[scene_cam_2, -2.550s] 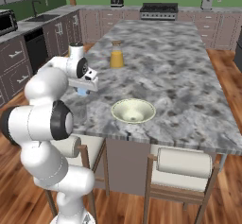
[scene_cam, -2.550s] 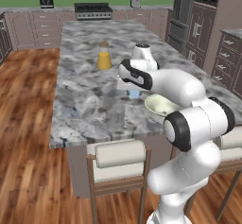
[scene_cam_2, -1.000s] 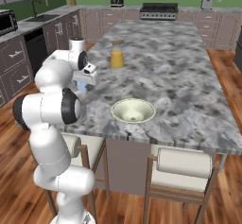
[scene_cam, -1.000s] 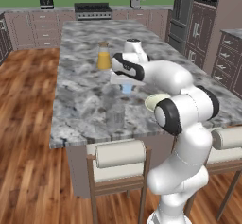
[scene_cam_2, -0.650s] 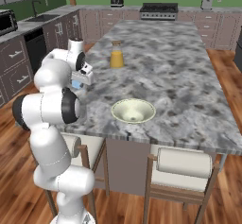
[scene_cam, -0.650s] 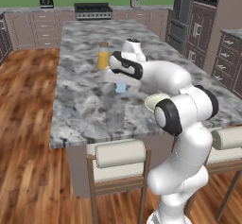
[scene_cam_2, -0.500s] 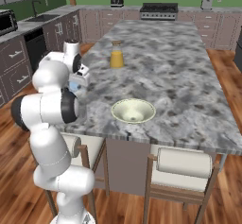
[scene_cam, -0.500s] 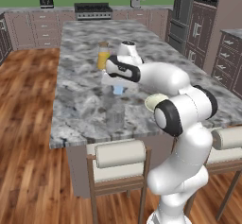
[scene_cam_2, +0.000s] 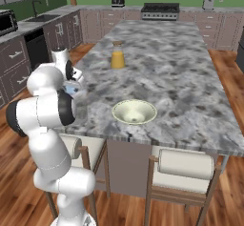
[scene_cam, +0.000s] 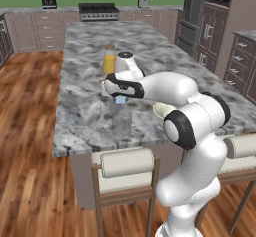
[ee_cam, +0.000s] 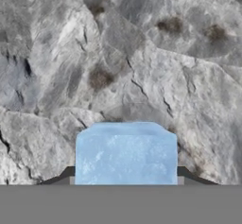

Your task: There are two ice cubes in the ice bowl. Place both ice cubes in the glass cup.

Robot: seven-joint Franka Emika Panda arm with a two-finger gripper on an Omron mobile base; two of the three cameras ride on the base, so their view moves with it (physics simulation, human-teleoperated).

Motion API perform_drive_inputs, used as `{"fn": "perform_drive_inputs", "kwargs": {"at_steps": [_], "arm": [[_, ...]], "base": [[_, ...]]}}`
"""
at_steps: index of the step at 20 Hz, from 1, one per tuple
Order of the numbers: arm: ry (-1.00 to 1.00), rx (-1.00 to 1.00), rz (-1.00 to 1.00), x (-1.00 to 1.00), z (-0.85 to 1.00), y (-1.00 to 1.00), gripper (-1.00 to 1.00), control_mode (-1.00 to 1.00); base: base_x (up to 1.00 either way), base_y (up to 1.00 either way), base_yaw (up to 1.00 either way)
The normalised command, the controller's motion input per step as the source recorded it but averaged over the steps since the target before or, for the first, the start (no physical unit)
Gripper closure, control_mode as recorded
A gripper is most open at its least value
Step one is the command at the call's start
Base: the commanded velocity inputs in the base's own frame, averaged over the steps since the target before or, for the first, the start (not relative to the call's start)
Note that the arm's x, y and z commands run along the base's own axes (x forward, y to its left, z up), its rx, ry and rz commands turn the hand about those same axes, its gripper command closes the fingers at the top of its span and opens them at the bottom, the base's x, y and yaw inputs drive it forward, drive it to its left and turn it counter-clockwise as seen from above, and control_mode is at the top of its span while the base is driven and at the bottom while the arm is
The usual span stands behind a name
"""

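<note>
I am gripping a tiny light-blue translucent ice cube (ee_cam: 125, 152) between my gripper's (scene_cam: 120, 99) two fingers, just above the small clear glass tumbler (scene_cam: 121, 121) on the grey marble counter (scene_cam: 85, 106). The shallow cream-greenish bowl (scene_cam_2: 134, 112) is sitting well apart from it.

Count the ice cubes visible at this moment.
1. An ice cube sits between the end effector fingertips, above the marble counter. A second may be in the glass cup; too faint to tell.
</note>
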Motion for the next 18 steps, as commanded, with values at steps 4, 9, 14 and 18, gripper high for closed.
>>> {"fn": "perform_drive_inputs", "kwargs": {"at_steps": [4,9,14,18], "arm": [[0.00,0.00,0.00,0.00,-0.36,-0.01,1.00,-1.00],[0.00,0.00,0.00,0.04,-0.21,-0.01,1.00,-1.00],[0.00,0.00,0.00,0.11,-0.06,-0.06,1.00,-1.00],[0.00,0.00,0.00,0.10,-0.08,-0.10,1.00,-1.00]], "base": [[0.00,0.00,0.00],[0.00,0.00,0.00],[0.00,0.00,0.00],[0.00,0.00,0.00]]}}
